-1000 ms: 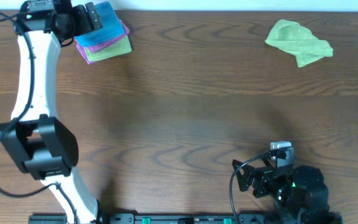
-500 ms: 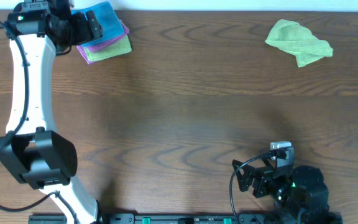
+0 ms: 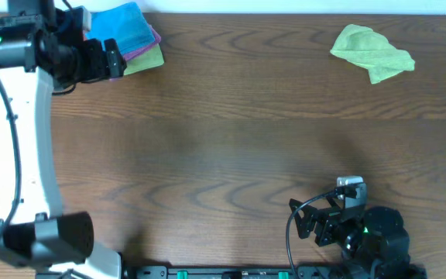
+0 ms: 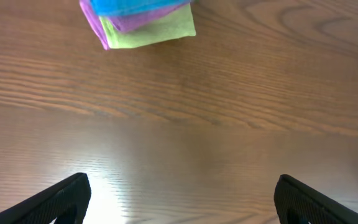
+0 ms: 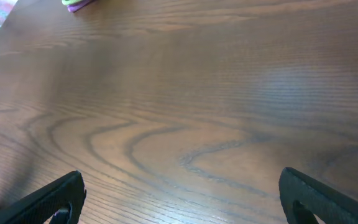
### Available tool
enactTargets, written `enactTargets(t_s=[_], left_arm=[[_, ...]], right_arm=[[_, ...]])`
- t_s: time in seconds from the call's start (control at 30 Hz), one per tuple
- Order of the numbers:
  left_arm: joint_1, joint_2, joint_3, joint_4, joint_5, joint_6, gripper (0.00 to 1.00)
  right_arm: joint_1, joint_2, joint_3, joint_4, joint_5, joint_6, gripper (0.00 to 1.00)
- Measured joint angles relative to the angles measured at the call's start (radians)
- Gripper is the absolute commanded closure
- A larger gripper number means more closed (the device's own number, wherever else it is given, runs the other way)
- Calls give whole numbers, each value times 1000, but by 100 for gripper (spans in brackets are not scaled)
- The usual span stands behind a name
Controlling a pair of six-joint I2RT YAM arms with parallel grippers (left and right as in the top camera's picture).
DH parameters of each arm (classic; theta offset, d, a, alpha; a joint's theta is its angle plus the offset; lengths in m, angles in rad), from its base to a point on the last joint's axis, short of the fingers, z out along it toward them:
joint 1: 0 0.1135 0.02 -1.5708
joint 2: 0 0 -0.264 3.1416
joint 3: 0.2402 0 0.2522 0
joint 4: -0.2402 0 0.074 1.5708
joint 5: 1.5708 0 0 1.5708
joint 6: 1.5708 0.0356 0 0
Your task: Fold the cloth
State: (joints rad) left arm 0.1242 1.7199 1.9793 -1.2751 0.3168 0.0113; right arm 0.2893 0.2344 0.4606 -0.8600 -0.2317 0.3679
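Just beside the flat, square-folded stack (image 3: 134, 43) of blue, purple and lime fabric, my left gripper (image 4: 185, 196) hangs with jaws spread over the grained brown table (image 3: 231, 139), while the crumpled green cloth (image 3: 372, 52) lies well apart from that stack, and my right gripper (image 5: 182, 199), likewise spread, sits far from it too.

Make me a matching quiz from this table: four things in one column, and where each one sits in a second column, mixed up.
Things
1. folded stack
2. crumpled green cloth
3. left gripper
4. right gripper

Places
A. far right of the table, alone
B. near edge, right side, over bare wood
C. far left corner
D. open, just short of the folded cloths

Pairs: 1-C, 2-A, 3-D, 4-B
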Motion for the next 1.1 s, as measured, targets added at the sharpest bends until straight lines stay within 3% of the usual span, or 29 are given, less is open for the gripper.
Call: enactTargets(t_s=[0.23,0.5,0.9,1.1], left_arm=[[0,-148,-197,90,-24,45,5],[0,-414,-596,315,-33,50,5],[0,-917,-1128,526,-35,55,5],[0,-1165,-1350,554,-37,58,5]], right_arm=[[0,0,0,0,0,0,1],[0,0,0,0,0,0,1],[0,0,0,-1,0,0,1],[0,0,0,-1,0,0,0]])
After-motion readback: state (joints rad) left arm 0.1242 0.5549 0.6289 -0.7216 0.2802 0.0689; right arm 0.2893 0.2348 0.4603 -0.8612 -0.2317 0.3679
